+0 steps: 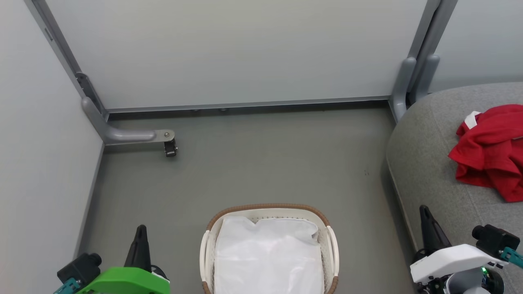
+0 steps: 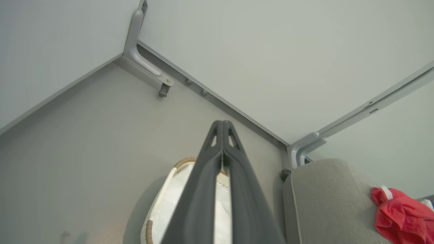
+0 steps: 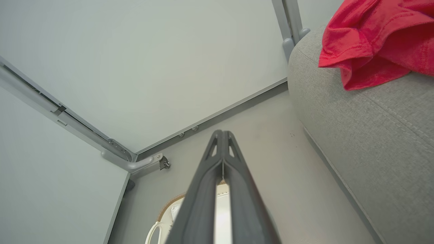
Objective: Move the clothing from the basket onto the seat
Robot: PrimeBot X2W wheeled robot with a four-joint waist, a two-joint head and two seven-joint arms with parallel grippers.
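**Floor** (image 1: 245,171): grey, bounded by pale partition panels on the far and left sides.

**Seat** (image 1: 429,163): grey upholstered cushion at the right, with a rounded corner and stitched seams.

**Basket** (image 1: 267,207): white with slotted sides and a brown woven rim, standing on the floor near centre, well apart from the seat. Its near end is cut off by the frame edge.

**Liner** (image 1: 267,257): plain white sheet covering the inside of the basket. No red shows on it.

**Clothing** (image 1: 490,151): crumpled red heap with white trim, lying on the seat at the far right. Whether it is one garment or two cannot be told.

**Left hand** (image 1: 141,229): near left, above the floor, fingers pressed together, holding nothing.

**Right hand** (image 1: 424,210): near right, by the seat's edge, fingers pressed together, holding nothing.

**Caster** (image 1: 170,148): small and dark, on a grey bracket foot at the far left.

**Step in hand:** judged to be the close of the transfer. The next move calls for checking that nothing red lies under the liner, otherwise no further lift.

**Markings:** no brand, label or writing can be read.
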